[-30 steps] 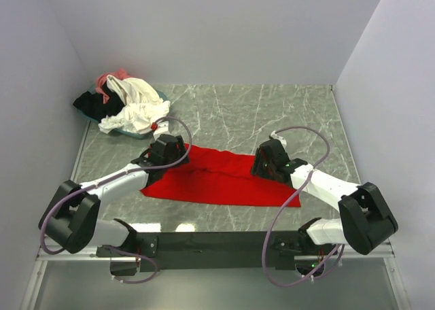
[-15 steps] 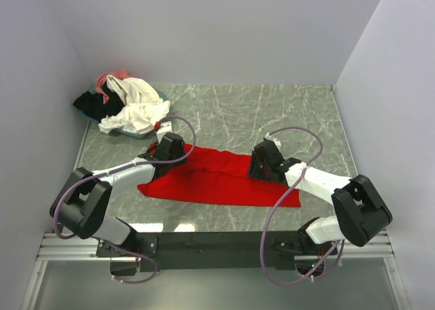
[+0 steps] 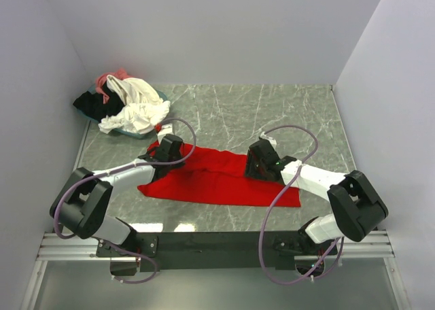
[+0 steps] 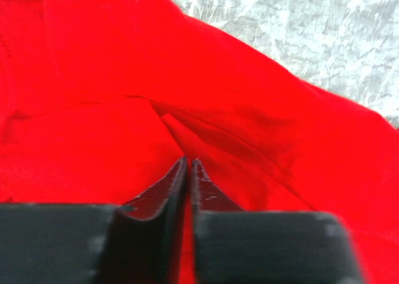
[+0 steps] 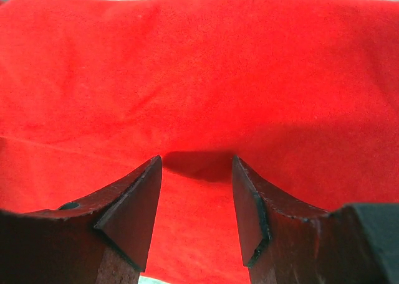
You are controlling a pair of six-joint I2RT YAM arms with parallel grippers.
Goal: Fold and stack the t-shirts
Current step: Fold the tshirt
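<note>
A red t-shirt (image 3: 217, 181) lies folded into a long strip across the marble table (image 3: 272, 113). My left gripper (image 3: 165, 151) is at the strip's far left end. In the left wrist view its jaws (image 4: 188, 162) are pinched almost together on a ridge of the red cloth (image 4: 93, 60). My right gripper (image 3: 255, 164) sits midway between the shirt's long edges, right of centre. The right wrist view shows it (image 5: 196, 162) open, fingertips down on the flat red cloth (image 5: 199, 66) with only flat fabric between them.
At the back left, a heap of other t-shirts (image 3: 129, 106), cream-white, black and pink, fills a teal-rimmed tray (image 3: 122, 131). Grey walls close in the table on the left, back and right. The arms' bases stand on a black rail (image 3: 217, 242) at the near edge.
The left gripper came down at the shirt's far left end and its jaws closed on the cloth. The right gripper crept slightly left along the shirt, staying open.
</note>
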